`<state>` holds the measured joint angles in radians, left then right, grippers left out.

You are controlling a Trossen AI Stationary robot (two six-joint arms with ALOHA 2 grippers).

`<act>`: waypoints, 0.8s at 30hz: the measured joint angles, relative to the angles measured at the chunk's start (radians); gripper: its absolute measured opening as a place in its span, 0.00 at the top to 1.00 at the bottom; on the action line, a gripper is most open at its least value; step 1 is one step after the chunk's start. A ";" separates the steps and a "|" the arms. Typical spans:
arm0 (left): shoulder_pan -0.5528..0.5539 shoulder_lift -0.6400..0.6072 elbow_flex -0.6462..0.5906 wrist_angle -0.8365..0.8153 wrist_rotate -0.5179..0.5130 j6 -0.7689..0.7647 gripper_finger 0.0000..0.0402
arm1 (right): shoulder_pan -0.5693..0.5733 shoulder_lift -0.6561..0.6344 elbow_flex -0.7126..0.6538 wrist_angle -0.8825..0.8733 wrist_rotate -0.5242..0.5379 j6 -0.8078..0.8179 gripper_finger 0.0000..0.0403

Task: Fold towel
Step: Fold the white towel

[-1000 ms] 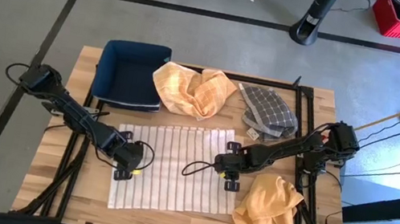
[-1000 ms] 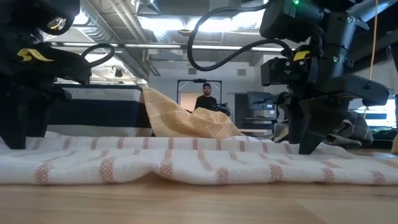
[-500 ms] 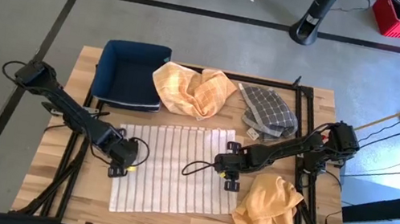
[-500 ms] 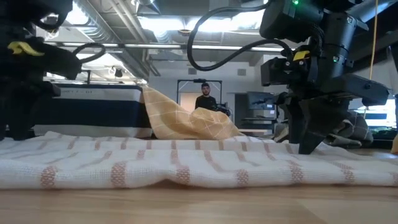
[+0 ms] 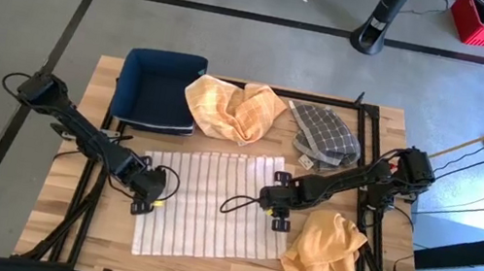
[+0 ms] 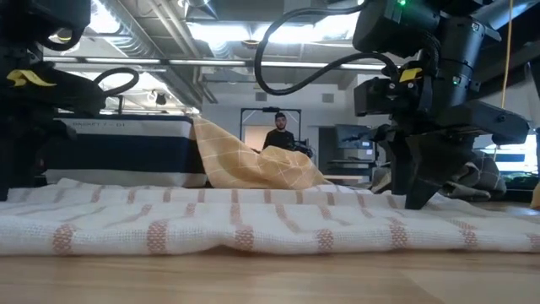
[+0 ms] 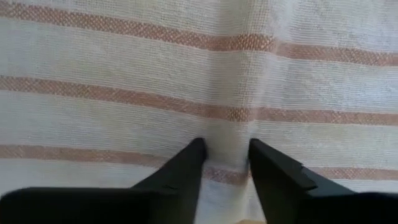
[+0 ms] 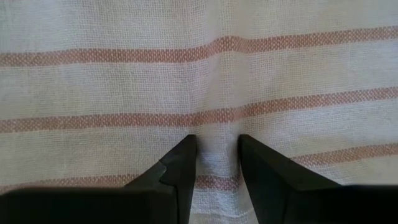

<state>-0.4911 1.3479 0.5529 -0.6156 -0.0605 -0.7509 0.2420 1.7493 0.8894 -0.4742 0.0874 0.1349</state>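
While the striped towel (image 5: 211, 204) lies spread flat in the lower middle of the frame, I press my left gripper (image 5: 146, 200) onto its left edge, the fingers (image 7: 186, 163) pinching a small ridge of cloth. My right gripper (image 5: 276, 212) sits at the towel's right edge, its fingers (image 8: 180, 168) likewise closed on a fold of fabric.

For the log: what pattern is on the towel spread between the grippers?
White striped towel with thin reddish-orange stripes; clearest in the left wrist view.
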 joint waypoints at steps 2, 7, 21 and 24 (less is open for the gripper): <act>0.000 0.000 0.000 0.001 -0.001 0.000 0.78 | 0.000 0.000 0.000 0.001 0.000 -0.002 0.69; -0.001 0.001 0.000 0.004 0.002 0.025 0.90 | 0.000 0.000 0.000 0.001 -0.001 0.014 0.69; 0.000 0.002 -0.001 0.003 -0.005 0.046 0.93 | -0.001 0.008 0.175 -0.297 -0.005 -0.047 0.36; 0.000 0.002 -0.001 0.003 -0.006 0.046 0.93 | -0.001 0.008 0.178 -0.302 -0.010 -0.056 0.34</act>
<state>-0.4915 1.3501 0.5518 -0.6129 -0.0660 -0.7054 0.2409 1.7569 1.0675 -0.7759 0.0778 0.0793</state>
